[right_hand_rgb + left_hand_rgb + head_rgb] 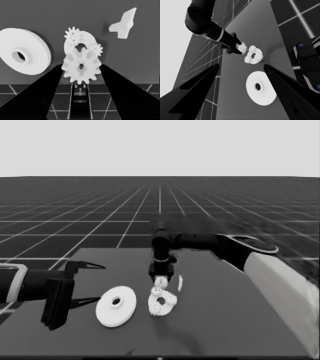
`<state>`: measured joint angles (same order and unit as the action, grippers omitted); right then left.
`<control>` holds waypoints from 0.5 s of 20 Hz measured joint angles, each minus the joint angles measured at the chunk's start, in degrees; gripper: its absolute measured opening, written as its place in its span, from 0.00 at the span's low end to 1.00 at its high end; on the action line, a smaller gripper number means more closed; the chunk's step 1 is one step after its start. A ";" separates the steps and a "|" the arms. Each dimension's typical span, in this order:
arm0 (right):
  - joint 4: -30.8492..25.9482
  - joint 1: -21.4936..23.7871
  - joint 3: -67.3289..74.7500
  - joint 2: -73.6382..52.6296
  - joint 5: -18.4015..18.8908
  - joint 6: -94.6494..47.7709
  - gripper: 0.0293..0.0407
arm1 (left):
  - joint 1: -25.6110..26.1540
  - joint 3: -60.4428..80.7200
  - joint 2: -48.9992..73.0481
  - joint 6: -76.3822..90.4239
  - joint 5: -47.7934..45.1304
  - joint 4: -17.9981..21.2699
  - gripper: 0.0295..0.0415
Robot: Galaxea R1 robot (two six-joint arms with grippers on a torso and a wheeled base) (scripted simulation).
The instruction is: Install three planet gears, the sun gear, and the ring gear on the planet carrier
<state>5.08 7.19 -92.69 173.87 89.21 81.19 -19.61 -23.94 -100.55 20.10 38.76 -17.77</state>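
Two black-then-pale-grey arms, each gripper [85, 284] with long pointed black fingers.

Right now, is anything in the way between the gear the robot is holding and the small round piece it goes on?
Nothing visible. The right gripper holds a gear just above the smaller round part, where three gears already sit around the hole.

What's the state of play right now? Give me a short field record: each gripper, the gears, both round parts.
right gripper: over the smaller round part, shut on a gear
left gripper: parked at the table's left end, open, holding nothing
gears on the smaller round part: three
larger round part: flat on the table, beside the smaller one, not yet installed
thin white piece: on the table, apart
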 joint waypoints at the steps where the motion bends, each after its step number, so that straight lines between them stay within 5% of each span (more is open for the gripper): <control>1: 4.79 -5.74 -1.19 0.29 -0.79 -0.79 0.14 | 0.00 0.00 0.00 0.00 0.00 0.00 0.75; 4: 9.82 -11.51 -5.09 1.26 -2.33 -3.31 0.14 | 0.00 0.00 0.00 0.00 0.00 0.00 0.75; 10: 10.92 -12.94 -6.34 1.56 -2.86 -3.81 0.14 | 0.00 0.00 0.00 0.00 0.00 0.00 0.75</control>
<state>16.00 -5.75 -99.02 175.43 86.35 77.39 -19.61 -23.94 -100.55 20.10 38.76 -17.77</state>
